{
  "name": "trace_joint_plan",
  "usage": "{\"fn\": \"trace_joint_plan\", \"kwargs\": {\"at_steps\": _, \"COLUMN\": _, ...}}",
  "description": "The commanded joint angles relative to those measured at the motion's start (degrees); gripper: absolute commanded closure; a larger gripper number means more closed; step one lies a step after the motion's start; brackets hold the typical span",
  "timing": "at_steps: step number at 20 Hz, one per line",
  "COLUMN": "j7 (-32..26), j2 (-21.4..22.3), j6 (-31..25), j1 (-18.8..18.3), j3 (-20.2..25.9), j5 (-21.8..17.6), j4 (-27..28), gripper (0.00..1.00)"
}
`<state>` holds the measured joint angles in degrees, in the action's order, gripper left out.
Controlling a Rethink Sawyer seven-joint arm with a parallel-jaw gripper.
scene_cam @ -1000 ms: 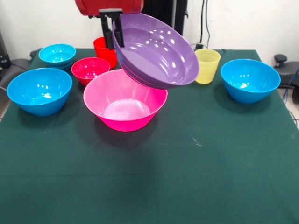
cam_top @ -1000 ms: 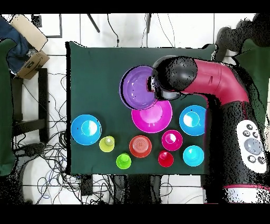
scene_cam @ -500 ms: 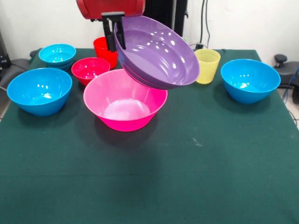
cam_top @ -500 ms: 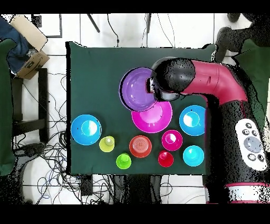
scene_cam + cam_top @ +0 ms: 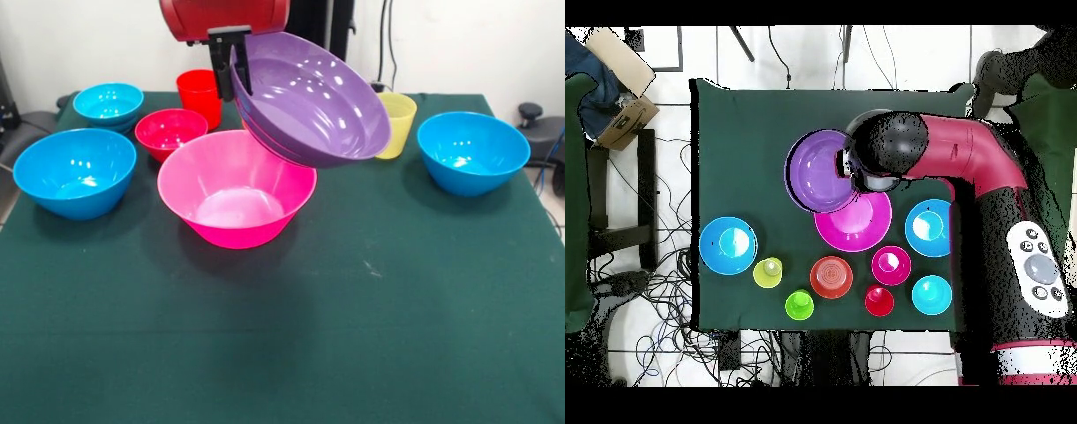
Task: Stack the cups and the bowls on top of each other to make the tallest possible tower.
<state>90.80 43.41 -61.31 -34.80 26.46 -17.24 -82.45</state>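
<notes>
The hand pinches the rim of the purple bowl between its two dark fingers, one inside the wall and one outside, and the bowl hangs from that single edge, tilted steeply with its open mouth turned up and toward the camera. It is held in the air above the near rim of the pink bowl, which sits upright on the green counter; in the overhead view the purple bowl overlaps only the edge of the pink bowl, so the two are not centred on each other. That offset is the main risk, in my judgement: released here, the purple bowl would land on the pink rim instead of nesting, then tip off onto the counter or knock the pink one aside. The one-sided grip is a second risk, since a wide, glossy bowl held by a thin lip could swing or slip out while the arm moves. Its low edge also looks close to the pink rim, so lowering before it is levelled could catch that rim and drag the base. The yellow cup appears just behind the purple bowl's far side in the front view and the red cup near the hand, but both stand well back and lower, out of a sideways sweep's path. The blue bowls and the small red bowl sit well apart from the move.
</notes>
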Motion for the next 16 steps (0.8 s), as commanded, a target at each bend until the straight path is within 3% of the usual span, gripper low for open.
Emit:
{"fn": "trace_joint_plan", "kwargs": {"at_steps": 1, "j7": -16.2, "j2": -2.1, "j6": 1.71, "j1": -2.18, "j3": 5.08, "j5": -4.96, "j4": -4.62, "gripper": 1.0}}
{"fn": "trace_joint_plan", "kwargs": {"at_steps": 16, "j7": -17.99, "j2": -2.98, "j6": -0.49, "j1": -5.93, "j3": 8.96, "j5": -7.04, "j4": -4.07, "gripper": 1.0}}
